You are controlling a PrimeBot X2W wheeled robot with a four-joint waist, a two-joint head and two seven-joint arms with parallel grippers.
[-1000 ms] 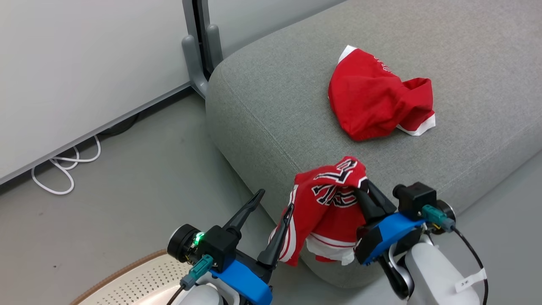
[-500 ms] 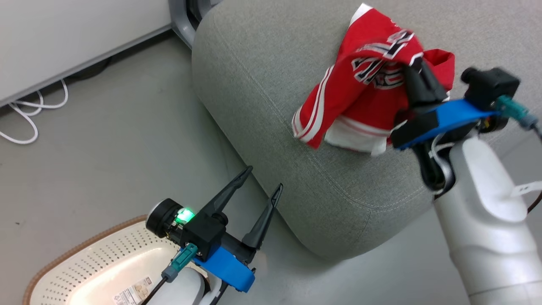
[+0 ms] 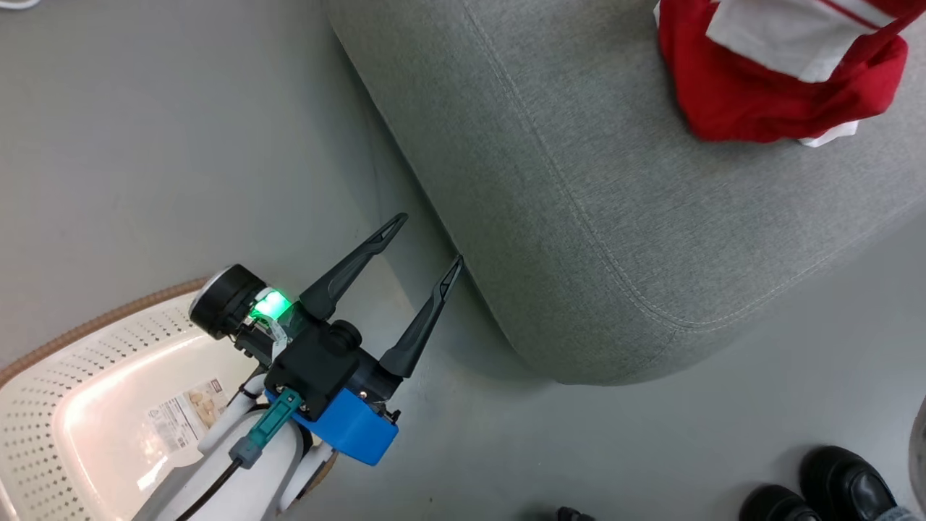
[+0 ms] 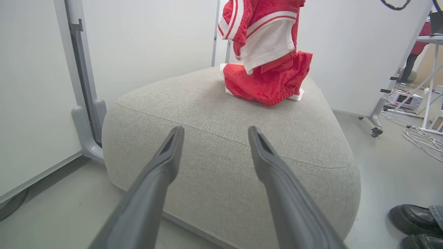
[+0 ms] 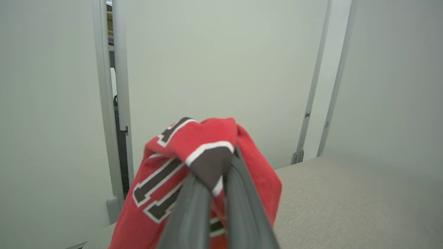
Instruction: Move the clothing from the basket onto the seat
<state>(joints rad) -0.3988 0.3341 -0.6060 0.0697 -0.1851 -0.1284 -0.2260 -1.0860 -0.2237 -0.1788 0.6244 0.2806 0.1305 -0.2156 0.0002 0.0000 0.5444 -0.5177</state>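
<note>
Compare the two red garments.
The plain red garment lies crumpled on the seat; the lettered garment hangs above it, pinched in the right gripper. The plain one shows no print; the lettered one has black-and-white lettering and white stripes. Both are red with white trim.

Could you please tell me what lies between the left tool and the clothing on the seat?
That stretch is bare: in the left wrist view, the plain grey seat runs from the open left tool up to the clothing.

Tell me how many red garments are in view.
2. The plain red garment lies on the grey woven-fabric seat cushion. The lettered, white-striped red garment hangs above it, clamped in the right gripper. More may hide in the cut-off cream perforated basket.
</note>
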